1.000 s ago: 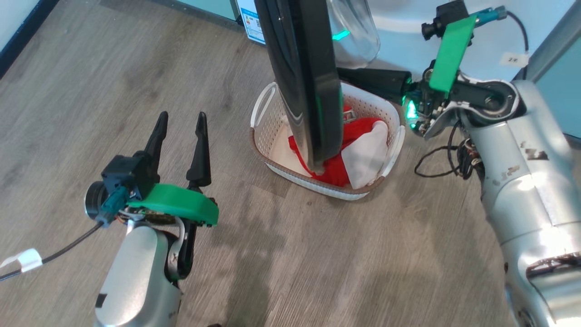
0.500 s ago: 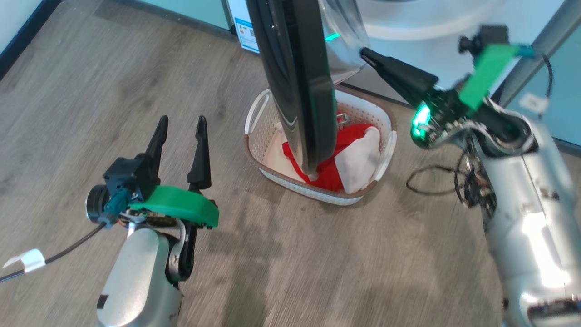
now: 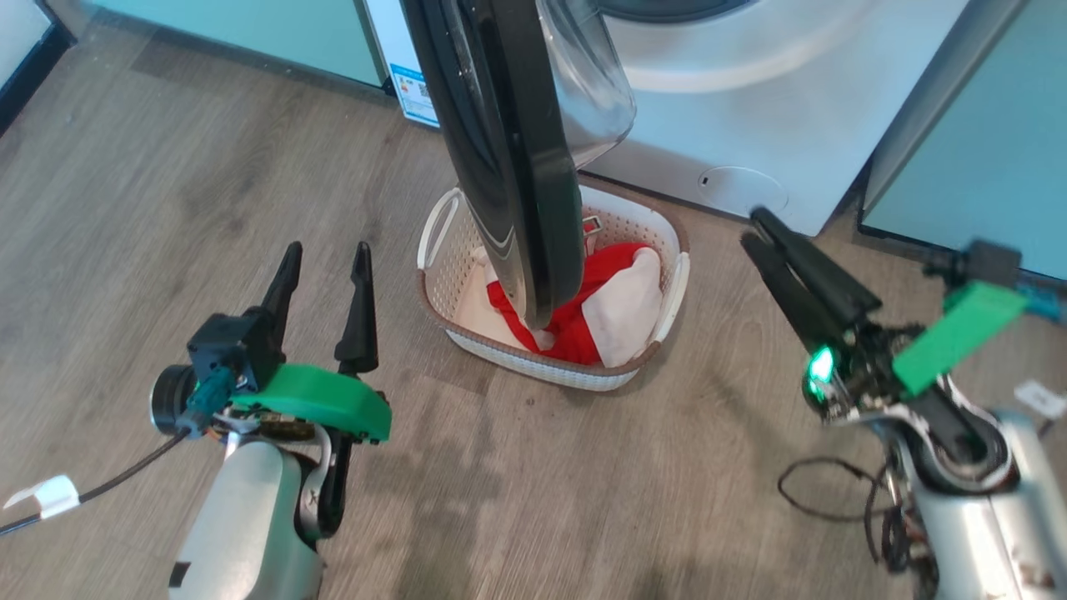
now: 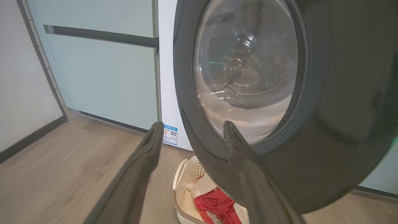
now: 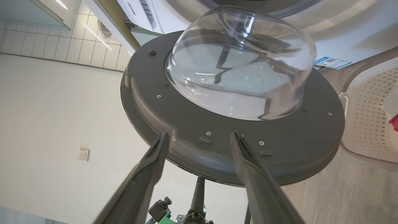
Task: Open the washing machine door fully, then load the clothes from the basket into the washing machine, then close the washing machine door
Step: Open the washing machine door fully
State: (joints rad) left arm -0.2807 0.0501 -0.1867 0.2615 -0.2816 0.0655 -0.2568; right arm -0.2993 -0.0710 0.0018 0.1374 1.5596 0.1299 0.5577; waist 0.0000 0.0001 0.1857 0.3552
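Observation:
The washing machine door (image 3: pixel 508 167) stands swung out, edge-on, over the cream basket (image 3: pixel 550 367), which holds the red and white clothes (image 3: pixel 583 333). Behind them is the white washing machine (image 3: pixel 750 125). My left gripper (image 3: pixel 325 250) hovers open over the floor left of the basket, with nothing in it. My right gripper (image 3: pixel 753 227) is to the right of the basket, clear of the door. In the right wrist view it (image 5: pixel 199 134) stands open and empty, facing the door's grey inner rim (image 5: pixel 295 146) and glass bowl (image 5: pixel 239 62). The left wrist view looks past the open left gripper (image 4: pixel 192 123) at the door's black ring (image 4: pixel 326 124).
Pale teal cabinets (image 4: pixel 102 81) flank the washer on both sides. A round flap (image 3: pixel 742 187) sits low on the washer front. A loose black cable (image 3: pixel 834 492) hangs from my right arm.
My right gripper has drawn back from the inner side of the door, swung right, and opened. The head camera has shifted. My left gripper has stayed put.

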